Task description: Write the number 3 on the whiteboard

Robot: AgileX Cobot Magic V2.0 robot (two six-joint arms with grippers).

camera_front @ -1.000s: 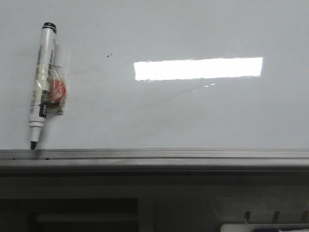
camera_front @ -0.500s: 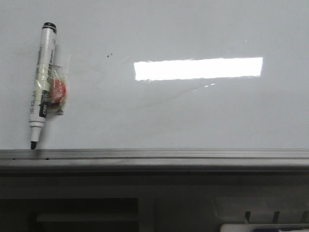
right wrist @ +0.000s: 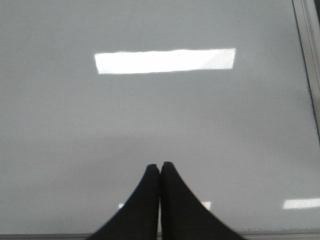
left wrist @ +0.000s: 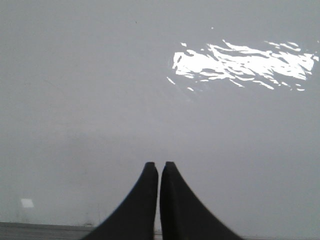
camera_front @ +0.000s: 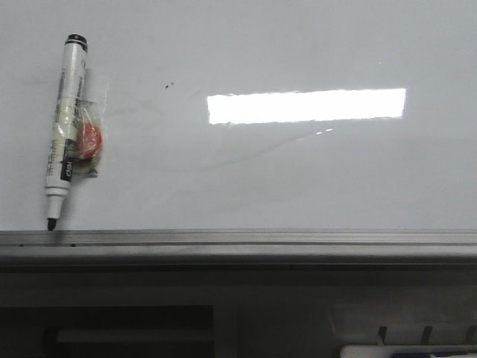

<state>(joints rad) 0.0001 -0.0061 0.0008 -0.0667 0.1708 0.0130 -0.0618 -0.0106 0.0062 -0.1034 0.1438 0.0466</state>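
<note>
No number 3 is on the whiteboard (camera_front: 298, 171) yet: its glossy, pale grey-white face carries only faint smudges, two tiny dark specks (camera_front: 169, 85) toward eleven o'clock of its middle, and a bright bar of reflected light (camera_front: 305, 106). I judge I am at the very start, with the pen not yet picked up. The marker (camera_front: 64, 127) lies at nine o'clock on the board, a slim white barrel with printed text, black end cap up, dark tip down beside the grey metal edge rail (camera_front: 238, 240), and a small red thing in clear wrap (camera_front: 91, 139) touching it. My left claw (left wrist: 159, 167) and right claw (right wrist: 160, 167) are both pinched together and empty, matte black tapered fingers. Next I must spread one claw and grip the barrel.
</note>
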